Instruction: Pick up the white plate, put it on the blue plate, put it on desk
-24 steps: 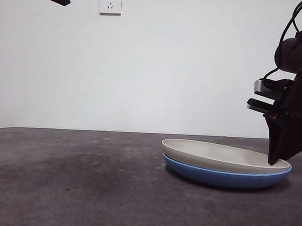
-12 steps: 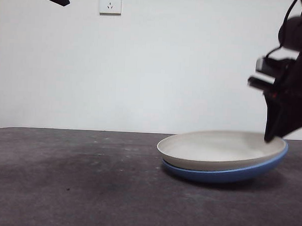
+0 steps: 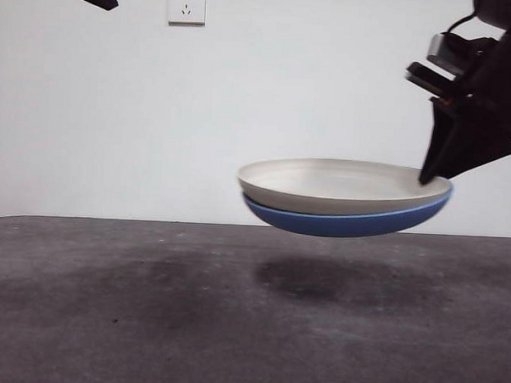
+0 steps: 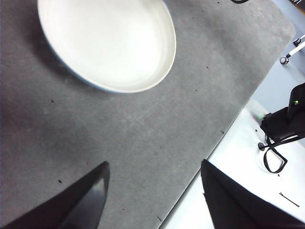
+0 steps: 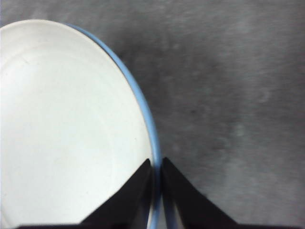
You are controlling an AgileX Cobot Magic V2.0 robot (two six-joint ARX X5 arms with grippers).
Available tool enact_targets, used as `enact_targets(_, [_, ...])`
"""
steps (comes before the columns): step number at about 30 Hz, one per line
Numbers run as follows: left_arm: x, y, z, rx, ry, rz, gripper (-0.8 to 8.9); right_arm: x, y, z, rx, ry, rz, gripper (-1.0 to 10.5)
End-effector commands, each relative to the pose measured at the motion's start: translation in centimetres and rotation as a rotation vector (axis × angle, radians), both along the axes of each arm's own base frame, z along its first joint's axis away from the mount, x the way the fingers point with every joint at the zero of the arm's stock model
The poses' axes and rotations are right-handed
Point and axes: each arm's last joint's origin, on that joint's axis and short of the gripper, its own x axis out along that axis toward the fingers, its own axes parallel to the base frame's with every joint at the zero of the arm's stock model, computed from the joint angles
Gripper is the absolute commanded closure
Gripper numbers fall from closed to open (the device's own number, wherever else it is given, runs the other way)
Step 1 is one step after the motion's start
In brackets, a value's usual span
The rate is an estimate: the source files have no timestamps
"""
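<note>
Two stacked plates, wall socket behind

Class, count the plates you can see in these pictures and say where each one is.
2. The white plate sits nested in the blue plate; the right claw grips their stacked rims, holding both in the air above the desk.
</note>
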Motion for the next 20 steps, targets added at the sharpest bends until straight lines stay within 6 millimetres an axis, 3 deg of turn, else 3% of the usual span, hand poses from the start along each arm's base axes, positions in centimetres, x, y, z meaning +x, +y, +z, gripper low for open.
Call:
enact_targets(1, [0.1,-0.2,0.2,-0.009,-0.005,-0.011,5.01,0.4,1.3,0.3,0.041,-0.013,0.002,9.4])
enact_targets(8, [0.1,-0.2,0.2,-0.009,-0.005,-0.011,5.01,0.7,4.7,0.1,0.101,-0.051,0.034,9.4])
enact_targets(20, [0.0,-0.2,0.2,-0.008,-0.004,-0.011,5.01,2.5,8.7,-4.8,0.105,0.031,0.04,9.4])
